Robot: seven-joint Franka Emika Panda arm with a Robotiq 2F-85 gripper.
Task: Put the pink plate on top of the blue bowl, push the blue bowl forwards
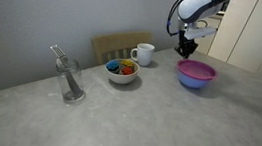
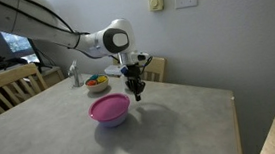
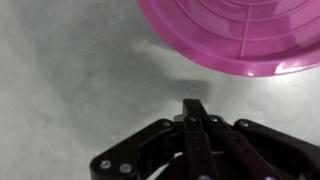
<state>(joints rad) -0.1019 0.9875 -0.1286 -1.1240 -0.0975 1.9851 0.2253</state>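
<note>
The pink plate (image 1: 197, 68) lies on top of the blue bowl (image 1: 194, 81) on the grey table, seen in both exterior views; the plate (image 2: 109, 109) covers the bowl (image 2: 112, 120). In the wrist view the plate's rim (image 3: 240, 35) fills the top right. My gripper (image 1: 184, 47) hangs just behind the bowl, fingers pressed together and empty. It also shows in an exterior view (image 2: 135, 90) and in the wrist view (image 3: 193, 106), a little apart from the plate.
A white mug (image 1: 143, 53), a white bowl with colourful contents (image 1: 122, 71) and a clear glass with utensils (image 1: 70, 79) stand on the table (image 1: 155, 121). A wooden chair (image 1: 117, 44) stands behind it. Another chair (image 2: 8, 88) is at one side.
</note>
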